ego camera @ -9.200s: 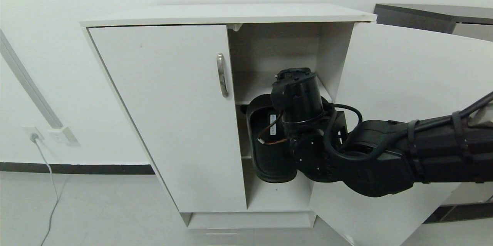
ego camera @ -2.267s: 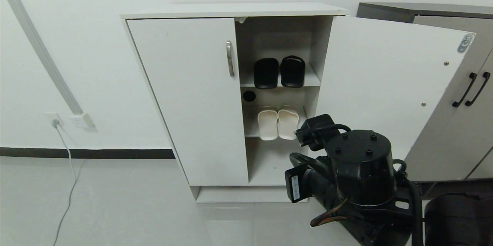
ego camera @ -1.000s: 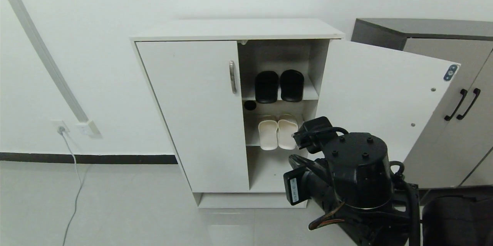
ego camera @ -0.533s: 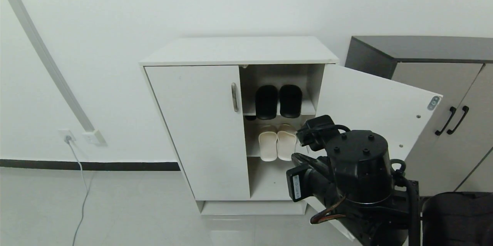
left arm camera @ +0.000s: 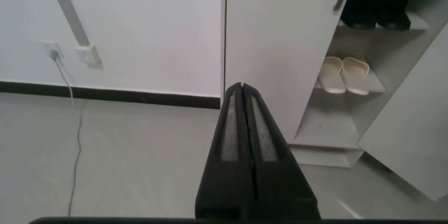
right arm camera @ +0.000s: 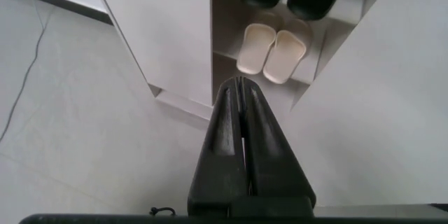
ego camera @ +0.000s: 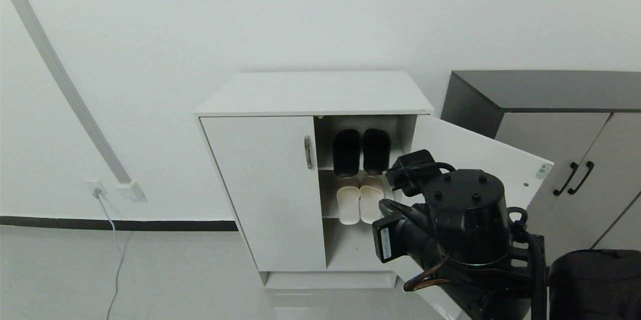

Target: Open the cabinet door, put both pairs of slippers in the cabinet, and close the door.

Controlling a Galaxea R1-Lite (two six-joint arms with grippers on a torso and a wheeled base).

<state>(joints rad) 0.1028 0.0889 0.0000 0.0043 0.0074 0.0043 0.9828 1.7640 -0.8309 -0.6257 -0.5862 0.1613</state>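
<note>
While the left jaws are pressed together on nothing, they hang over the floor in front of the cabinet, on the side of its shut left door. Farthest left, a socket sits low on the wall, under a slanted conduit. The left door carries a metal handle at its inner edge. Right of the handle the compartment stands open. The black slippers lie side by side on the top shelf, and the white slippers lie side by side on the shelf just below. The right door is swung out to the right. The right arm is in front of that door's lower part, well apart from both pairs; whether it touches the door cannot be told. The right jaws are closed together, holding nothing, above the floor before the open compartment and aimed toward the white slippers. Farthest right stands a grey cabinet with two black handles.
</note>
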